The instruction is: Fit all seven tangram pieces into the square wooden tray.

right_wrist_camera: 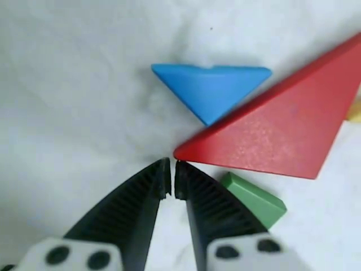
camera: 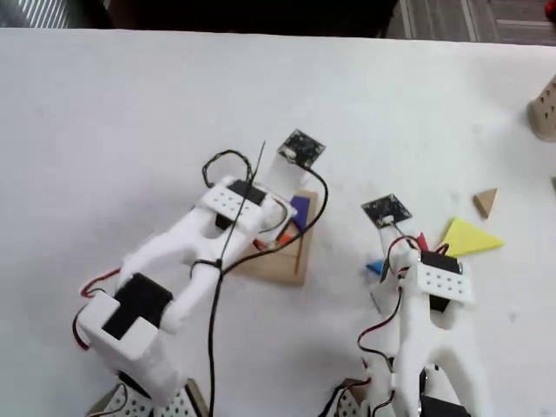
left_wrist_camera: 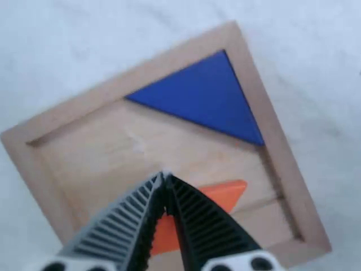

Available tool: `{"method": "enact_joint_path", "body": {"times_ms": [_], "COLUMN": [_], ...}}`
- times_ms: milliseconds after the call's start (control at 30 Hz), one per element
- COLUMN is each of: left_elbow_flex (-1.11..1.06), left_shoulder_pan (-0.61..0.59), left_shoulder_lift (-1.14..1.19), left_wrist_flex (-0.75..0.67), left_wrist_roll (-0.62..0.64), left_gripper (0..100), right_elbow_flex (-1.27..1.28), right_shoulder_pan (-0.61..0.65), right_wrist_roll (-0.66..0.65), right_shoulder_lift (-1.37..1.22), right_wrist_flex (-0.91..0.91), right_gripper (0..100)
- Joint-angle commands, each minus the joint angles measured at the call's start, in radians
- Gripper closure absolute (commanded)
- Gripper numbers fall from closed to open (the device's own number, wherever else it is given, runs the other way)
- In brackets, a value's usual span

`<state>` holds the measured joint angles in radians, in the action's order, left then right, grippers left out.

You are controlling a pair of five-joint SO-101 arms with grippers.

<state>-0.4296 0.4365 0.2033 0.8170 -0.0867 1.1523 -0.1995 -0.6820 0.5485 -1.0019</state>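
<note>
Left hand (left_wrist_camera: 165, 182) pressed together over tray (left_wrist_camera: 262, 113); right hand (right_wrist_camera: 172, 179) pressed together beside red triangle (right_wrist_camera: 282, 130) tip.

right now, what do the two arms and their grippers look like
The left arm and right arm are white plastic with black motor blocks. Black and red cables loop along them, and each has a white plate dotted with holes. The left gripper and right gripper have black ribbed fingers on white bases.
</note>
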Motion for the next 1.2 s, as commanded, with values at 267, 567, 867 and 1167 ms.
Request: {"method": "enact_joint_path", "body": {"times_ms": [267, 567, 867, 1167], "left_elbow_flex": [0.058, -0.279, -0.256, -0.055], "left_shoulder_pan": [-0.122, 0.102, 0.166, 0.173], "left_shoulder_lift": [-0.042, -0.443, -0.367, -0.081], "left_wrist_flex": [0.051, 0.061, 0.135, 0.176], "left_wrist_roll": [0.083, -0.129, -0.069, -0.064], "left_gripper": [98, 98, 98, 98], "right_elbow_flex": [-0.003, -0.002, -0.002, -0.002], "right_shoulder_pan": [-0.010, -0.005, -0.007, -0.008], "right_wrist_roll": [-0.012, -0.012, -0.012, -0.012], "right_shoulder_lift": [0.016, 0.015, 0.015, 0.015], "right_wrist_flex": [0.024, 0.027, 0.027, 0.027], "right_gripper": [98.1, 98.1, 98.1, 98.1]}}
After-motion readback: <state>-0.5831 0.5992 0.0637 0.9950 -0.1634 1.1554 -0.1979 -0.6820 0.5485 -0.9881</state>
